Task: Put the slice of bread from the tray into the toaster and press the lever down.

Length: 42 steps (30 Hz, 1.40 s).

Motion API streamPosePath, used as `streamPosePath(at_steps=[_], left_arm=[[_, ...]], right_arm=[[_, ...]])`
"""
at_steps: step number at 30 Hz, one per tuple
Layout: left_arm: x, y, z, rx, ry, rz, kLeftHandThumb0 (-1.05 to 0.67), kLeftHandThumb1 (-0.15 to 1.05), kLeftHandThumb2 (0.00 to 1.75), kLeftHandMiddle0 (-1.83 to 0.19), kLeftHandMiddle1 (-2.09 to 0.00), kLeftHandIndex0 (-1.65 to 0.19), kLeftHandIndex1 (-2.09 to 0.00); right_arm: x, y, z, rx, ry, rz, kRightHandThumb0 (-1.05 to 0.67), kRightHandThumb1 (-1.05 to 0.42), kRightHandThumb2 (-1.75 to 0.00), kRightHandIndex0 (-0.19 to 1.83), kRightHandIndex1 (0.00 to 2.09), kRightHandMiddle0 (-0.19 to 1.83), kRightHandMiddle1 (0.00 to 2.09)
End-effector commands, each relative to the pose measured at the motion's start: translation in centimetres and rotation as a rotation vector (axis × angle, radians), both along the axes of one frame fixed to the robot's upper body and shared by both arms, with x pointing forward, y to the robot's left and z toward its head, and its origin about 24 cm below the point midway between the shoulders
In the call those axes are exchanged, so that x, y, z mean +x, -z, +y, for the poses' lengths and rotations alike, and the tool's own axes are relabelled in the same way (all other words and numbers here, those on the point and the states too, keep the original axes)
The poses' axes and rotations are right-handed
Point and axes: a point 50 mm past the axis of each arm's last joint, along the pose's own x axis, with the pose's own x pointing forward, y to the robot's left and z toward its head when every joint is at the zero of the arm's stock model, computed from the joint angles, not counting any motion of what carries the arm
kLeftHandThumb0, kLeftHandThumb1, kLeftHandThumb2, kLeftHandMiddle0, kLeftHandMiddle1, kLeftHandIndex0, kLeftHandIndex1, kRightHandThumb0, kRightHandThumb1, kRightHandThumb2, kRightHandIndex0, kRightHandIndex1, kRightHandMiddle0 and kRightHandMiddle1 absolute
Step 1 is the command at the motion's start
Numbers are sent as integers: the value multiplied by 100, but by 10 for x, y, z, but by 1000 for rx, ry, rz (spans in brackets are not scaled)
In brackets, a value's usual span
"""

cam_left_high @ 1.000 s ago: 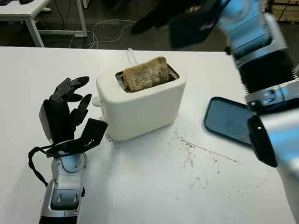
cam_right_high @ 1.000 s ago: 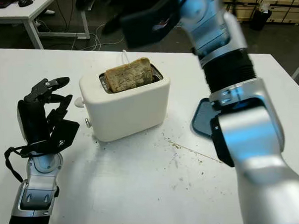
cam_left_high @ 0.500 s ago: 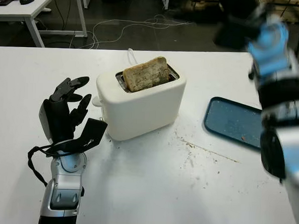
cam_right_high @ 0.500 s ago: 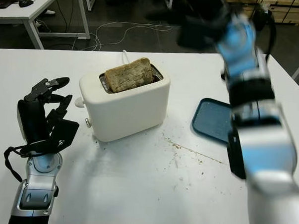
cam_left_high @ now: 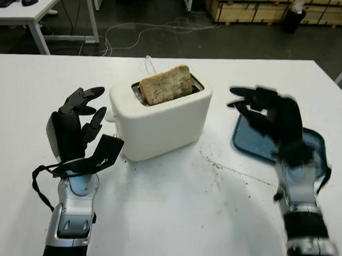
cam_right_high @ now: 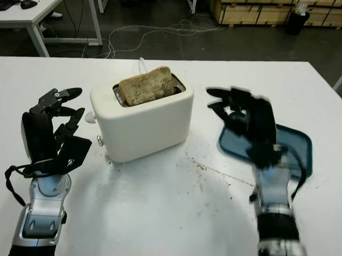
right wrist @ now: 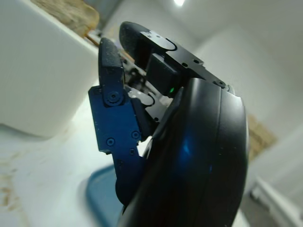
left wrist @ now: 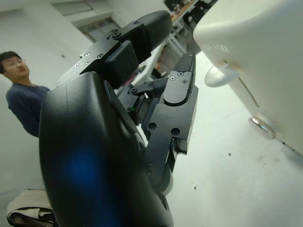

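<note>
A white toaster (cam_left_high: 160,119) stands mid-table, and a browned slice of bread (cam_left_high: 166,84) sticks up out of its slot. The lever knob (cam_left_high: 111,116) juts from the toaster's left end, in its raised position. My left hand (cam_left_high: 77,124) is open, upright just left of the toaster, a little short of the knob (left wrist: 222,75). My right hand (cam_left_high: 265,112) is open and hovers over the near-left part of the blue tray (cam_right_high: 295,147), to the right of the toaster (right wrist: 42,80). No bread lies on the visible part of the tray.
Crumbs (cam_left_high: 220,175) are scattered on the white table in front of the toaster. Its white cable (cam_left_high: 150,63) runs off the far edge. A person (left wrist: 21,90) stands in the background. Another desk (cam_left_high: 29,3) and wooden crates (cam_left_high: 250,9) stand beyond the table.
My right arm has swung from above and behind the toaster, rightward and down, to hover over the tray. The left hand, toaster and bread have stayed put.
</note>
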Motion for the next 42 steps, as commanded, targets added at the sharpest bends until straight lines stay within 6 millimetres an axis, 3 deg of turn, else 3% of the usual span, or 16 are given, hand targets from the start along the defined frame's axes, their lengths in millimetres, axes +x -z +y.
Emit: streamPosePath(at_steps=[1,6,14,19,25,42], left_arm=[[-1,-7,-1,33,16,-21,-8,91,1,-67,-114,-86,-43],[-6,-13,1,108,17,-14,-13,90,0,-69,-112,-88,-43],[-14,-24,12,334,95,96,-10,89,1,-82,-110,-95,-43],[-17,-50,24,524,137,211,-6,87,0,-103,-82,-112,-25],[-13,-73,31,661,211,348,-7,85,0,-115,-73,-119,-15],[4,-66,22,721,232,406,-7,83,0,-120,-75,-119,-4]], right_arm=[[-8,5,1,72,47,-23,-41,-92,-25,109,26,105,2],[-12,20,6,94,79,17,-41,-92,-26,111,22,105,1],[-7,15,8,95,70,-26,-41,-92,-25,113,18,105,1],[-6,15,7,92,77,-26,-41,-92,-22,115,18,106,1],[-6,16,9,88,78,-11,-41,-92,-20,115,15,107,1],[-6,16,12,85,63,-1,-44,-92,-16,122,16,110,1]])
